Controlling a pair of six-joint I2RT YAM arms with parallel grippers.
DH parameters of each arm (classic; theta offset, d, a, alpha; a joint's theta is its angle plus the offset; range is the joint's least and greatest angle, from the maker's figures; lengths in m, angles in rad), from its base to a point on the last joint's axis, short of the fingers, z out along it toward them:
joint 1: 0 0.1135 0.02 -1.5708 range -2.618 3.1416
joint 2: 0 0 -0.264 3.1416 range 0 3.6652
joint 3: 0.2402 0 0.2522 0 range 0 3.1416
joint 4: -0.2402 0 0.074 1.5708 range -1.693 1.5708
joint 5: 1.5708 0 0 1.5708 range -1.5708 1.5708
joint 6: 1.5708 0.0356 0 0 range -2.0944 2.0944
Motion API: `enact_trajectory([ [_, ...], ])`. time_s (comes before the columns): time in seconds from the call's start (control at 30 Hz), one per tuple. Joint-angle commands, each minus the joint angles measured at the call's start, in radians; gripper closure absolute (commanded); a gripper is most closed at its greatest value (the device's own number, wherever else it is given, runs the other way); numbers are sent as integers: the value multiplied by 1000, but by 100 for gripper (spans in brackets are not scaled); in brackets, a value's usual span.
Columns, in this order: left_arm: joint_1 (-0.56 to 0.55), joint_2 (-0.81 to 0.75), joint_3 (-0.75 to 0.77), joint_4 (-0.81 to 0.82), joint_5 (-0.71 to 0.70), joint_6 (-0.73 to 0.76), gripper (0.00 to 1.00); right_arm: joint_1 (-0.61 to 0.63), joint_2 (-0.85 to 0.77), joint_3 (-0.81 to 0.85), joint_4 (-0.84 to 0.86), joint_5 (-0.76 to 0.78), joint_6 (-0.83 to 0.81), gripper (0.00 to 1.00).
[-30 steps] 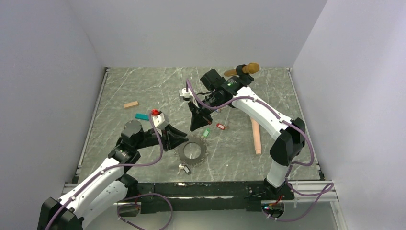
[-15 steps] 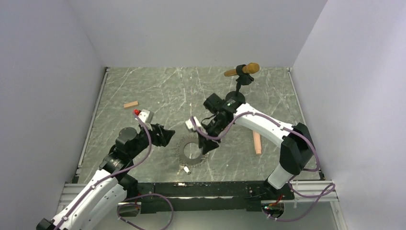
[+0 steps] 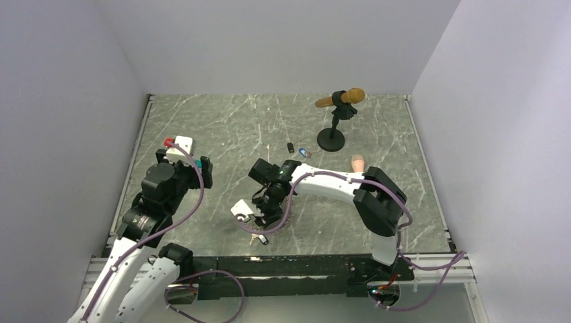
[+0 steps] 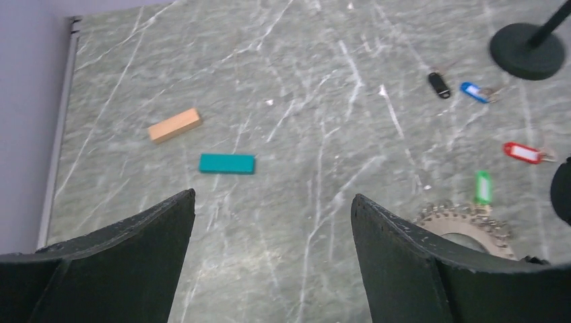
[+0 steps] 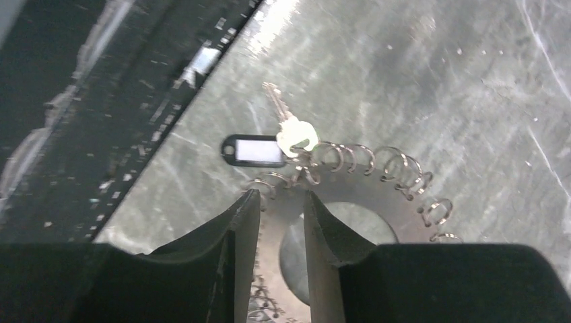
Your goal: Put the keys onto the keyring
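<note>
The keyring (image 5: 377,180), a dark metal ring with wire loops along its rim, lies flat near the table's front edge. My right gripper (image 5: 280,195) is part open over its band, one finger outside the rim and the other over the centre hole. A key with a black tag (image 5: 252,151) hangs from a rim loop. Loose keys lie behind the keyring (image 4: 471,225): black tag (image 4: 439,85), blue (image 4: 475,91), red (image 4: 524,153) and green (image 4: 483,186). My left gripper (image 4: 273,195) hovers wide open and empty over bare table at the left (image 3: 198,171).
A tan wooden block (image 4: 174,125) and a teal block (image 4: 227,163) lie ahead of the left gripper. A microphone (image 3: 343,99) stands on a round black base (image 3: 330,140) at the back right. A pink cylinder (image 3: 357,161) shows behind the right arm.
My left gripper has let go, opened wide and drawn back to the left. My right gripper has come forward and down from mid-table and partly opened over the keyring's band.
</note>
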Motion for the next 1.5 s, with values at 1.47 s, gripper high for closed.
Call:
enact_trajectory([
  [1.47,122,-74,-134,62,7,121,14,44,146,130,-12,34,-15,100],
])
